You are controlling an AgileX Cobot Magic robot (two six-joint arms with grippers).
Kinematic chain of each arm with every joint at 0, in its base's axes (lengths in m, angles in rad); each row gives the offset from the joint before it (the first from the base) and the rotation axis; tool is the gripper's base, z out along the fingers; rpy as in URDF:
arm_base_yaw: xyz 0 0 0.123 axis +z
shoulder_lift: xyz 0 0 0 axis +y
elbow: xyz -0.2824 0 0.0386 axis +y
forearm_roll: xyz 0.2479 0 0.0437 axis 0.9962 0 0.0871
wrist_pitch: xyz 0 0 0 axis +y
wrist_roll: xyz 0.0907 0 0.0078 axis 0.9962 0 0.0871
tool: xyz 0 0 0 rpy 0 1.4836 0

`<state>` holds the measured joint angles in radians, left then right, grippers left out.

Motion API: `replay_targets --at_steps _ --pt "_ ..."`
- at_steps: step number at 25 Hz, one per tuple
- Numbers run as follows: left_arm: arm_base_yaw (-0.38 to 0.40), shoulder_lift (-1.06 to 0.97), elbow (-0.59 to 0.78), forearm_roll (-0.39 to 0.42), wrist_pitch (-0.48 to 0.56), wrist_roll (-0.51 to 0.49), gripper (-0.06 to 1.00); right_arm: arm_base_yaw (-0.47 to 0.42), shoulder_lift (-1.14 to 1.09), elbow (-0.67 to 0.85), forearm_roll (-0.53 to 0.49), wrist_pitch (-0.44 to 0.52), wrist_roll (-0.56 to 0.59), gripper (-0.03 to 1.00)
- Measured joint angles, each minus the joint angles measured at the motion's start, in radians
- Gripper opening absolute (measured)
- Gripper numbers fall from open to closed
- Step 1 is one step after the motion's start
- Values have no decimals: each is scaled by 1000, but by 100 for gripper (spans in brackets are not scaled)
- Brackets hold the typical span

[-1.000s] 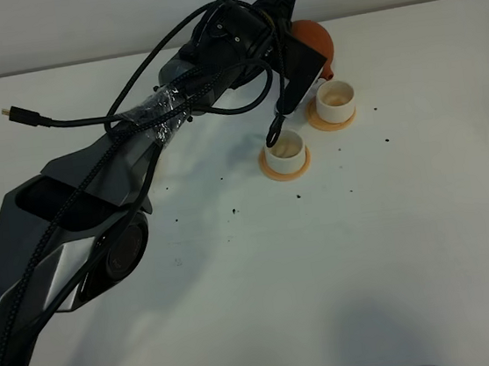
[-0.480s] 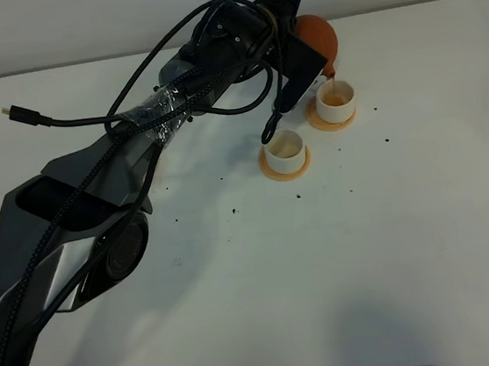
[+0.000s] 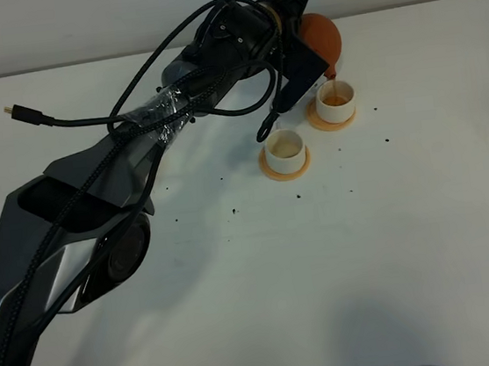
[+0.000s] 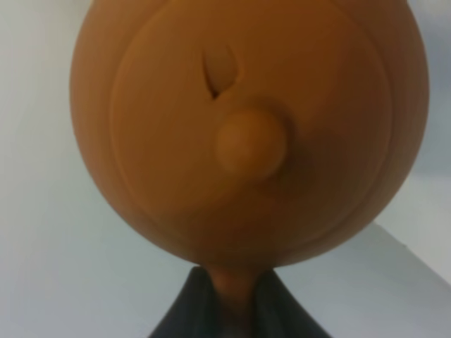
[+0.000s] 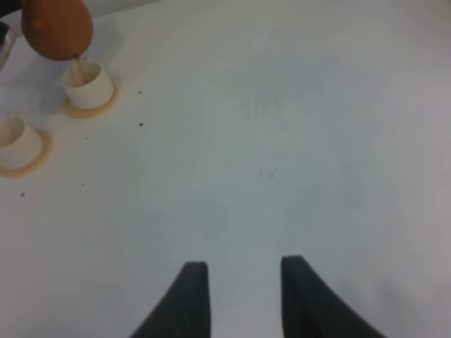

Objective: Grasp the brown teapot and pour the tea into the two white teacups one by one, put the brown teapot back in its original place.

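Note:
The brown teapot hangs tilted above the far white teacup, its spout over the rim, and brown tea shows inside the cup. My left gripper is shut on the pot's handle; the lid and knob fill the left wrist view. The near teacup stands on its orange coaster, in front and to the left. My right gripper is open and empty, high over bare table, far from the teapot and both cups. The original place is hidden.
The left arm's dark body stretches diagonally over the left half of the white table. A loose black cable end lies at the far left. Small dark specks dot the table near the cups.
The teapot has shifted slightly right and tipped further over the far cup. That cup now holds more tea. The near cup has stayed put.

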<state>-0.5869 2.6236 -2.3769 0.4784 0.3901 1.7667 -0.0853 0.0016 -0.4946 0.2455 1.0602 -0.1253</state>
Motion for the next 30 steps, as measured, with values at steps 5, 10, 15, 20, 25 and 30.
replay_targets --at_steps 5,10,15,20,25,30 --pt "-8 0 0 0 -10 9 11 0 0 0 0 0 0 24" --pt "-8 0 0 2 -12 24 11 0 0 0 0 0 0 24" --pt "-8 0 0 4 -16 28 11 0 0 0 0 0 0 24" --pt "-8 0 0 4 -21 35 11 0 0 0 0 0 0 24" --pt "-8 0 0 4 -25 73 11 0 0 0 0 0 0 24" --pt "-8 0 0 4 -27 78 11 0 0 0 0 0 0 24"
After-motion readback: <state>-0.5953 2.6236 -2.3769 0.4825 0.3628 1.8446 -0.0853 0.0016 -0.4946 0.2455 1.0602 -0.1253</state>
